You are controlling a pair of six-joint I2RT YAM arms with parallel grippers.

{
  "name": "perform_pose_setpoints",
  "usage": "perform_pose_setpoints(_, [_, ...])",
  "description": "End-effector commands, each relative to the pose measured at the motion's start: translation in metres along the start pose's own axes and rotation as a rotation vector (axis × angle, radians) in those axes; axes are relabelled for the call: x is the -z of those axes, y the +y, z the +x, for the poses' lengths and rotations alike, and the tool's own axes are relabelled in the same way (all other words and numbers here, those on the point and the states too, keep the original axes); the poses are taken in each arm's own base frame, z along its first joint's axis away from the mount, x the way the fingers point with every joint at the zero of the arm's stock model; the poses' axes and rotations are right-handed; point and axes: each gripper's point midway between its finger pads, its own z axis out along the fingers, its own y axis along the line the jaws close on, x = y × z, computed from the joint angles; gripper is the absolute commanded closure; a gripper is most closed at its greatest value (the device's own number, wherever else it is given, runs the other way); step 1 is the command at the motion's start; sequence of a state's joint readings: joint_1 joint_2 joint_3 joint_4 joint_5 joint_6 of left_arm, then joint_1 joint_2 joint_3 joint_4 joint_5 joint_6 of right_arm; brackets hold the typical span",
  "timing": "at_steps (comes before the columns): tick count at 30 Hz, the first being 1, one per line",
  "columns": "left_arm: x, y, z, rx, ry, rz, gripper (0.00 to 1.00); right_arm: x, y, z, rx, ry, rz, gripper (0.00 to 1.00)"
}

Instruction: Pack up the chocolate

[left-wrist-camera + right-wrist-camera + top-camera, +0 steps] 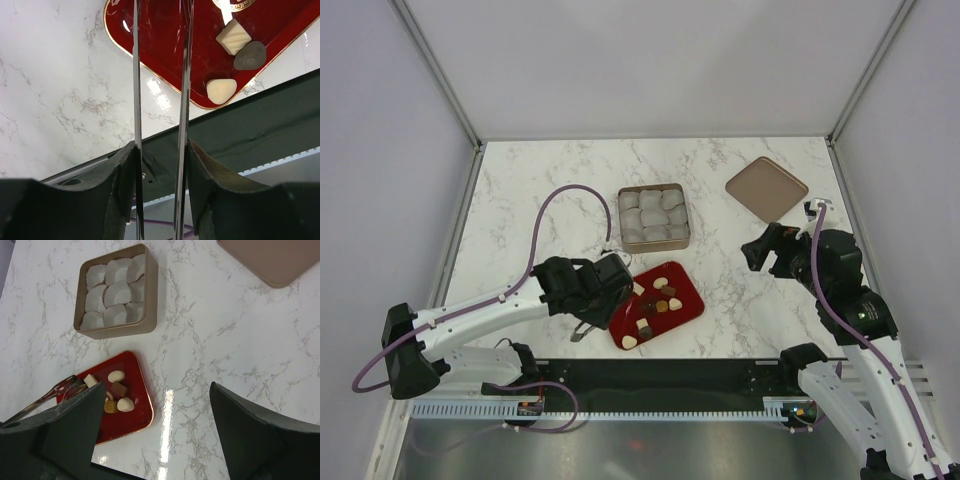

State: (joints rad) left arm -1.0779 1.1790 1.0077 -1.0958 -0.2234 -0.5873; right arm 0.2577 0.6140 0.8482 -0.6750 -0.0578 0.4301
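Several small chocolates (656, 300), dark brown, tan and cream-white, lie on a red tray (686, 302). My left gripper (605, 290) is shut on metal tongs (137, 75), whose two blades reach over the tray's left part (165, 35). The tong tips show in the right wrist view. A cream square (233, 36), a dark teardrop (250, 55) and a cream heart (221, 90) lie beside the blades. My right gripper (760, 250) is open and empty above bare table, right of the tray (136, 371). The right wrist view shows more chocolates (119, 388) and the tongs (55, 392).
A gold tin (653, 217) lined with white paper cups (118, 290) stands behind the tray. Its lid (766, 187) lies at the back right, also in the right wrist view (272, 260). A black strip (260, 120) runs along the table's near edge.
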Motion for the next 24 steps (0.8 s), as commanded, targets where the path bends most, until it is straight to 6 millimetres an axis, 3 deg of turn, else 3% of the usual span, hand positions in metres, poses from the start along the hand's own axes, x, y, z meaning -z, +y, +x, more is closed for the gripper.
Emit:
perform_pose_setpoints(1, [0.015, -0.007, -0.005, 0.055, -0.023, 0.037, 0.51, 0.005, 0.000, -0.010, 0.019, -0.035, 0.010, 0.07])
perform_pose_setpoints(8, [0.006, 0.001, 0.002, 0.033, 0.016, -0.015, 0.48, 0.005, -0.001, -0.009, 0.017, -0.036, 0.012, 0.07])
perform_pose_setpoints(16, [-0.003, -0.005, -0.003, 0.017, 0.008, -0.010, 0.48, 0.008, 0.000, -0.010, 0.016, -0.045, 0.005, 0.07])
perform_pose_setpoints(24, [0.003, -0.005, -0.003, 0.027, 0.006, 0.003, 0.57, 0.009, -0.001, -0.009, 0.016, -0.045, 0.009, 0.07])
